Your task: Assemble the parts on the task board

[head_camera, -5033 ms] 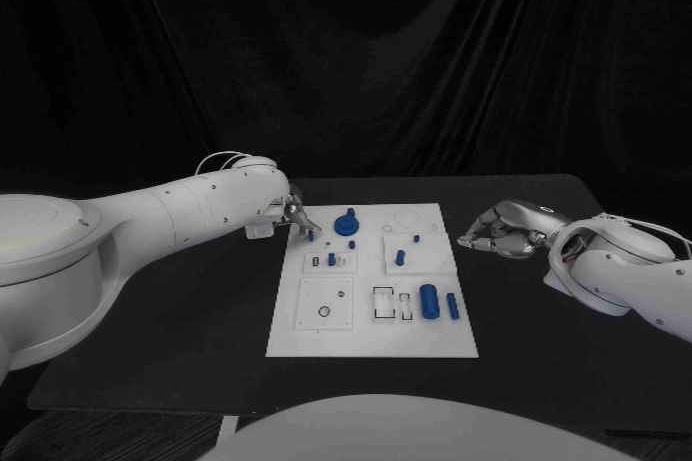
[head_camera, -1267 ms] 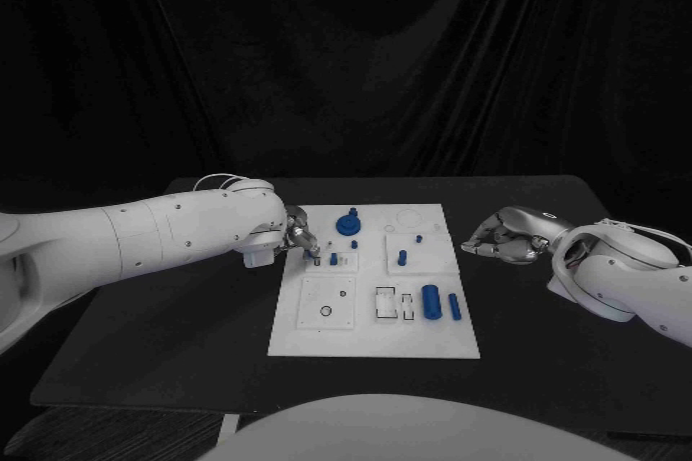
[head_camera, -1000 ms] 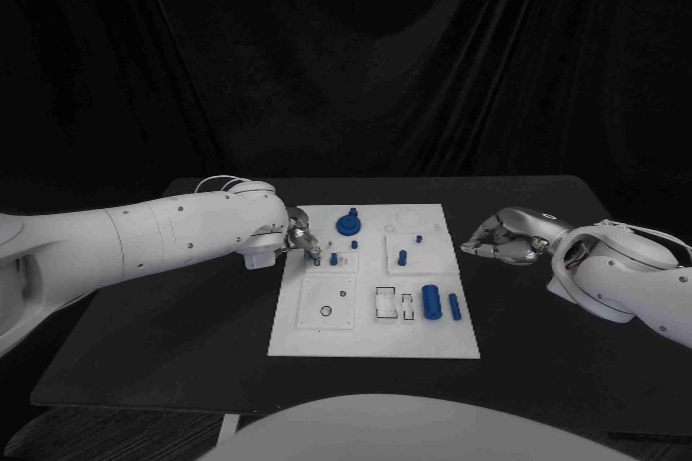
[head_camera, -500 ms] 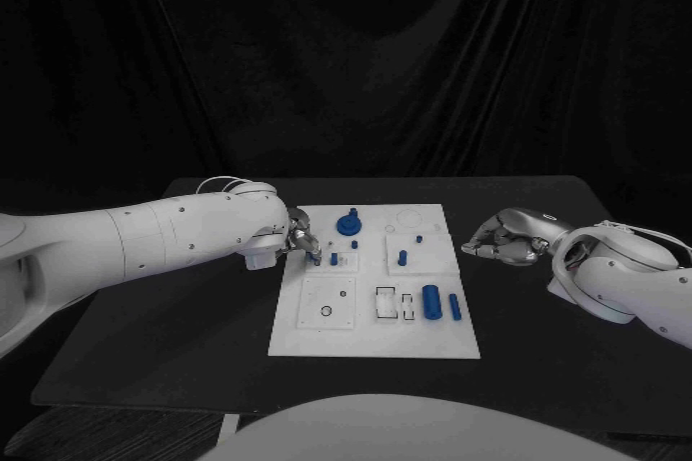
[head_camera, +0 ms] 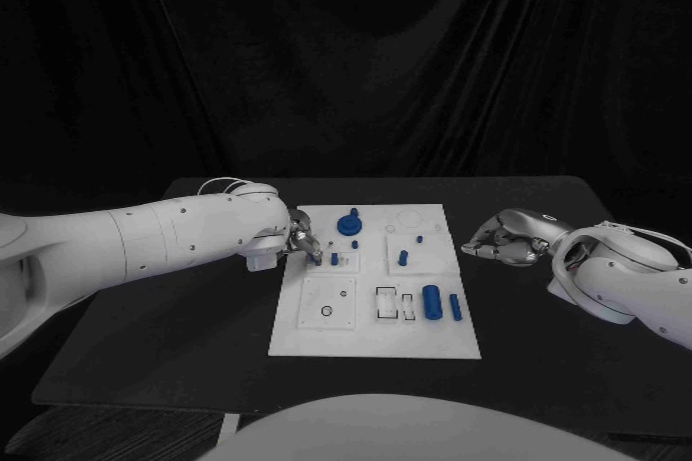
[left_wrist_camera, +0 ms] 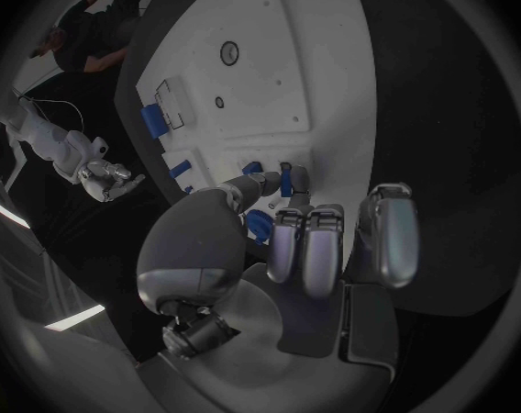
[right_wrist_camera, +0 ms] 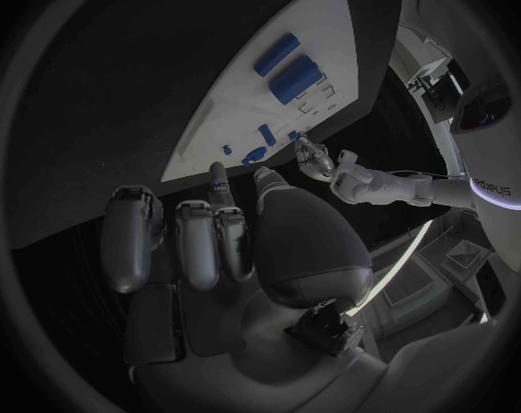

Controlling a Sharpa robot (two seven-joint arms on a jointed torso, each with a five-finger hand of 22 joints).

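Item: small blue peg (left_wrist_camera: 286, 180) pinched in my left hand (head_camera: 299, 241), moved over white task board (head_camera: 368, 341) since before; seating pending. Right hand (head_camera: 500, 238) curled, holding nothing.

White rectangular task board (head_camera: 372, 331) at the table's centre. Blue parts: a round knob (head_camera: 348, 223) near its far edge, two cylinders (head_camera: 430, 302) lying near its right edge.

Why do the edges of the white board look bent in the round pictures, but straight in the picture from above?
In the left wrist view and the right wrist view a fisheye lens curves the task board edges, with a dark frame round each circle. In the head view the board keeps straight edges, and black table and backdrop leave it the brightest thing.
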